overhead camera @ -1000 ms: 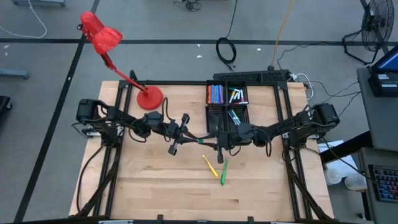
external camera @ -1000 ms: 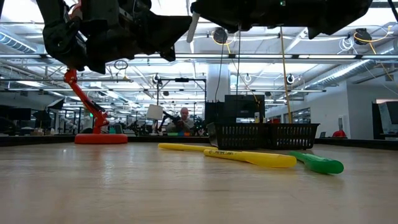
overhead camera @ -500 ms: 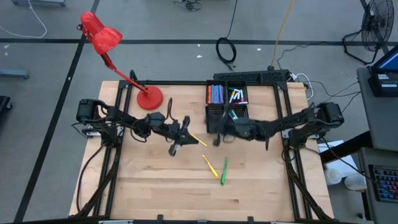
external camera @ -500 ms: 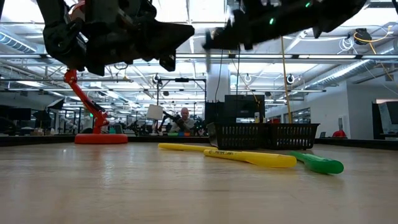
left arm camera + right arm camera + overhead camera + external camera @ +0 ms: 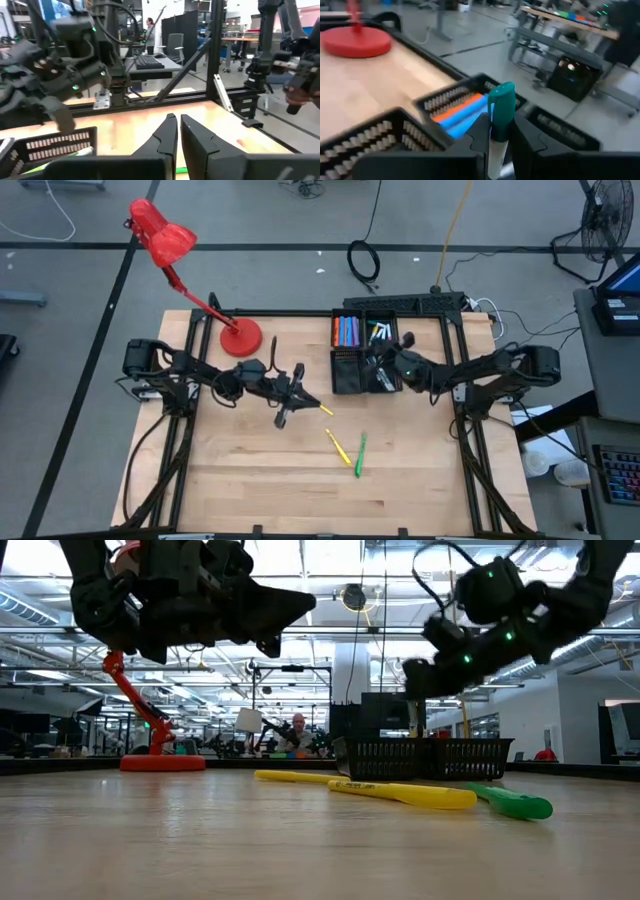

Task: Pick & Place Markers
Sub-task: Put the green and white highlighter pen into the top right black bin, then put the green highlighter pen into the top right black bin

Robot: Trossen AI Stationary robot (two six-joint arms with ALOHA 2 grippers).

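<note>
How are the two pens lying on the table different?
The yellow pen is yellow; the green pen is green. In the high view the yellow pen lies slanted, while the green pen lies nearly straight up and down the picture. Their near ends almost meet. Both are thin sticks lying flat on the table, outside the tray.

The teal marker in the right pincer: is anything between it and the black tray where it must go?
Nothing visible is. The right pincer holds the teal marker above the black tray, whose compartments lie open below it.
</note>
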